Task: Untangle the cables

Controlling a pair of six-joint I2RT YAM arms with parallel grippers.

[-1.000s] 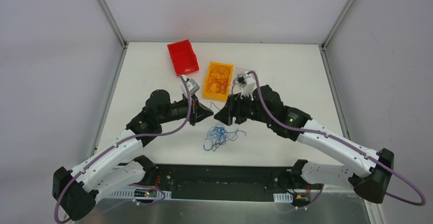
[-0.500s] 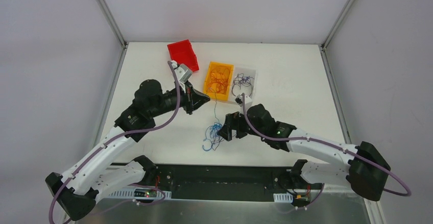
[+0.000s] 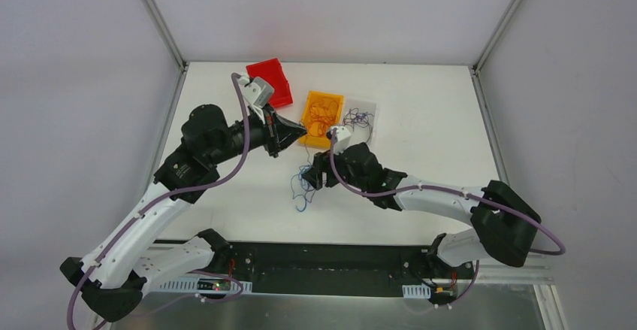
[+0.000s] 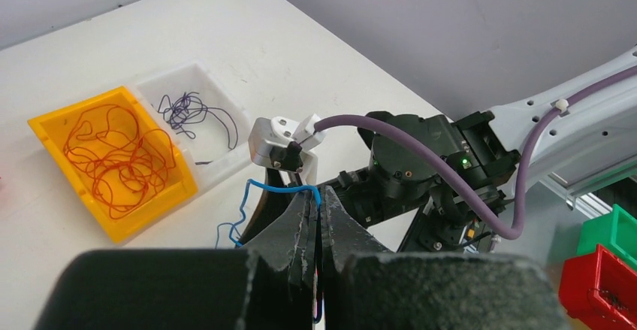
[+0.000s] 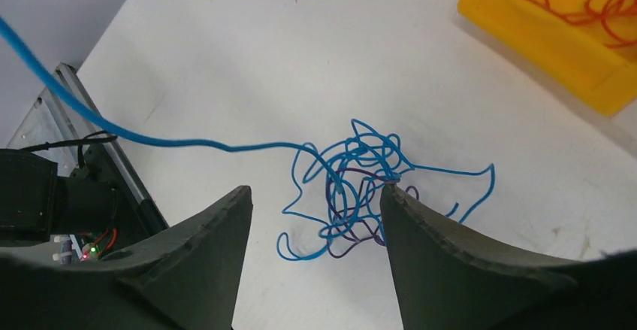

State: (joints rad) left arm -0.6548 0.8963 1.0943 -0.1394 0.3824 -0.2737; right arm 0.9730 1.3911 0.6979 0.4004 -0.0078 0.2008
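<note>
A tangle of blue and purple cables point(image 3: 304, 186) lies on the white table; it shows in the right wrist view point(image 5: 359, 187). My left gripper point(image 3: 300, 129) is shut on a blue cable point(image 4: 282, 188) and holds its end raised, the strand running down to the tangle. My right gripper point(image 3: 312, 176) is open, its jaws wide apart just above and either side of the tangle point(image 5: 315, 195). The slack blue strand point(image 5: 113, 131) crosses the right wrist view from upper left.
An orange bin point(image 3: 321, 118) holds orange cables; a clear bin point(image 3: 360, 119) beside it holds purple cables. A red bin point(image 3: 272, 80) stands at the back left. The table's front edge and black rail point(image 3: 323, 258) lie near the arm bases.
My left gripper has risen with the blue cable, lifting it. My right gripper has moved down to the tangle and stands open over it.
</note>
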